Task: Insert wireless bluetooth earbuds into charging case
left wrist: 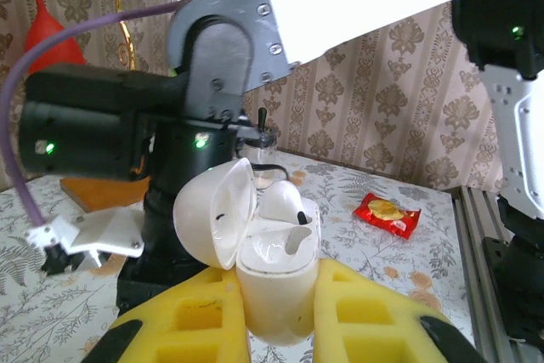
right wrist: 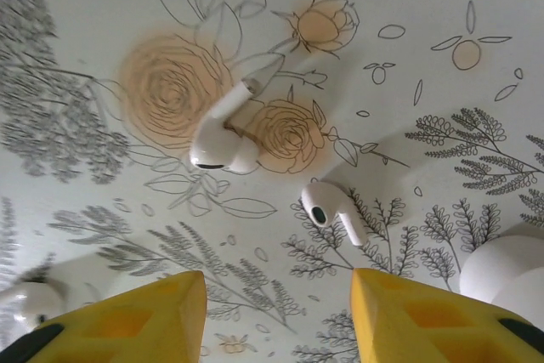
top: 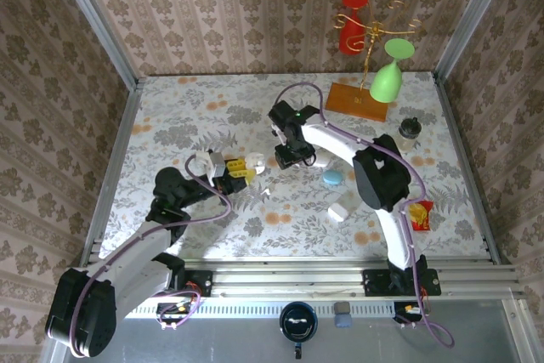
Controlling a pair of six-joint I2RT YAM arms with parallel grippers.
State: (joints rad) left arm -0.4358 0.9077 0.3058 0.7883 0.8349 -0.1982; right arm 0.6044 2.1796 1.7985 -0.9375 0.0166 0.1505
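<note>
At left, clenched between the yellow fingers (left wrist: pixel 361 312) of the left gripper (top: pixel 231 168): an open white charging case (left wrist: pixel 274 286), held upright off the table. Lid (left wrist: pixel 214 217) swung back to the left. Inside, on the right side, what looks like one seated earbud (left wrist: pixel 282 204).

Further right, loose on the flowered tablecloth (right wrist: pixel 102 6), outside the case: a second earbud (right wrist: pixel 223 138) lying across an orange rose, and a third earbud (right wrist: pixel 331 210) near it, to its lower right, not touching.

Over these, the right gripper (right wrist: pixel 276 316), yellow fingers spread, nothing between them.

Rightward again: a closed blue case (top: pixel 331 178), a closed white case (top: pixel 339 211), a red snack packet (top: pixel 419 215).
</note>
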